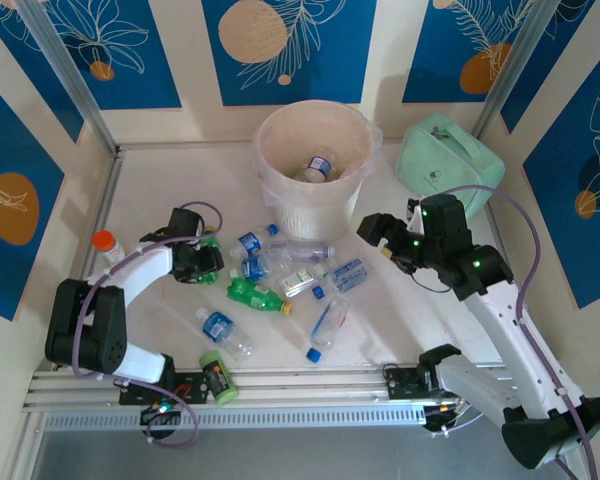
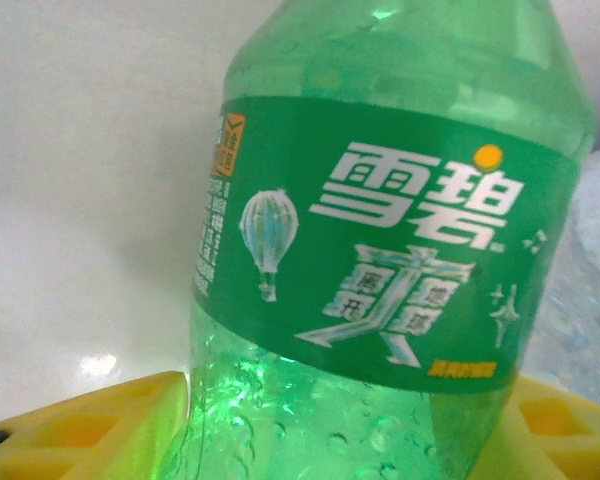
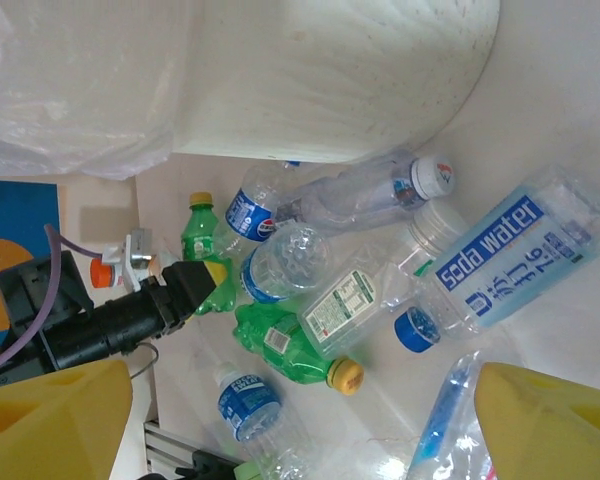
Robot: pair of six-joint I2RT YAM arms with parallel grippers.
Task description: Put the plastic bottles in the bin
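Gripping the green bottle (image 2: 380,250) on both sides, the left gripper (image 1: 208,268) has its jaws clamped on it at the left edge of the pile. The other bottles (image 1: 290,272) lie on the table (image 1: 150,185) just before the bin (image 1: 315,215), and one blue-labelled bottle (image 1: 318,168) lies inside it. The right gripper (image 1: 380,235) hangs to the right of the pile with its jaws wide apart, holding nothing.

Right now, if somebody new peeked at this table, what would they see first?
Probably the jumble of small clear and green plastic bottles lying in the middle of the white table. Behind them stands a round cream plastic-lined bin with one clear bottle already inside. On the left, the left gripper is shut on a bright green plastic bottle.
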